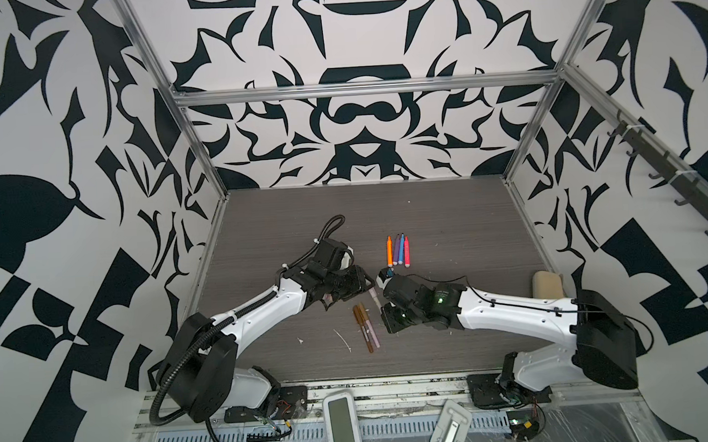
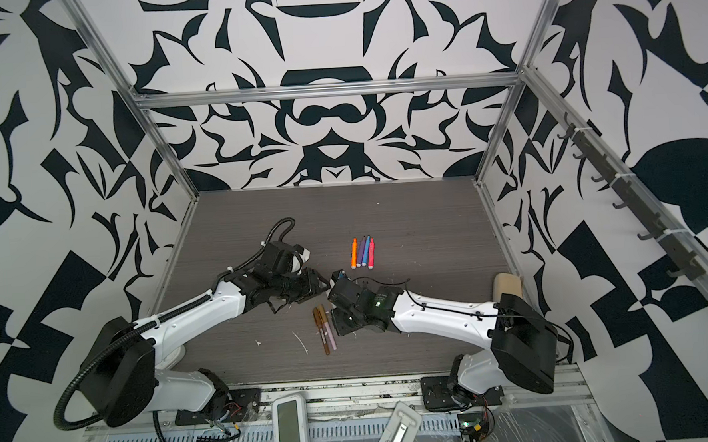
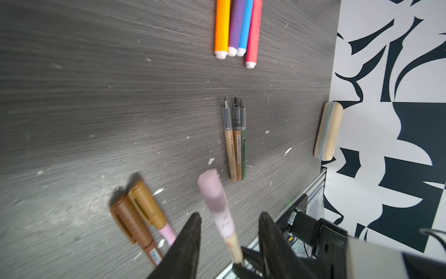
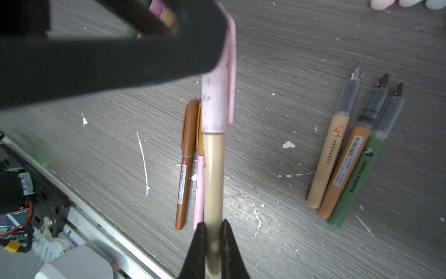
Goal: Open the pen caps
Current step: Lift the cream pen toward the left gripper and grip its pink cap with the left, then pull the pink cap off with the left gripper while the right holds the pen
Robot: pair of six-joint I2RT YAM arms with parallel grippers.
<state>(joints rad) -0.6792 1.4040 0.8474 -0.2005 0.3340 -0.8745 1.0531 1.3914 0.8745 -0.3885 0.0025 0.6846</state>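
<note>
Closest in, the right gripper has its fingers clamped tight on the barrel of the tan pen, holding it clear above the table. The pink cap sits on the barrel's far end. The left gripper stands there with its fingers parted, one on either side of the cap, and in the left wrist view neither touches it. Below the held pen, two capped pens lie side by side. Three uncapped pens lie together nearby, nibs bare. Four bright markers rest farther back, side by side.
</note>
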